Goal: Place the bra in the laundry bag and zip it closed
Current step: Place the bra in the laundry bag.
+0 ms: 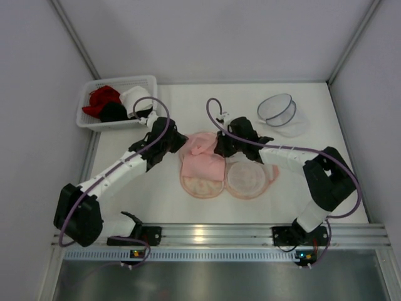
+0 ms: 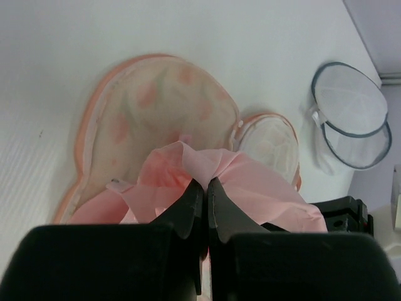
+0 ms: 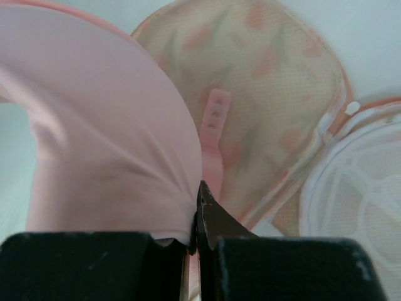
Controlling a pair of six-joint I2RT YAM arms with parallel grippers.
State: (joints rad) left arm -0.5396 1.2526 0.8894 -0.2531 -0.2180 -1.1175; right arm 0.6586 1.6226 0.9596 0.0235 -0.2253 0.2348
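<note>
Nearest to us, the round peach-orange floral laundry bag is lying unzipped, spread in two halves on the white worktop. The soft pale pink padded bra is draping over the far side of its left half, bunched up in folds. We are pinching it from both sides: the left end effector is closed on a gathered fold, and the right end effector is closed on a cup's edge. We are judging it light, limp between the cups and springy in the padding, so cup edges seem safer holds than thin straps. Farther off, a grey-rimmed mesh pouch and a white slatted basket are sitting.
</note>
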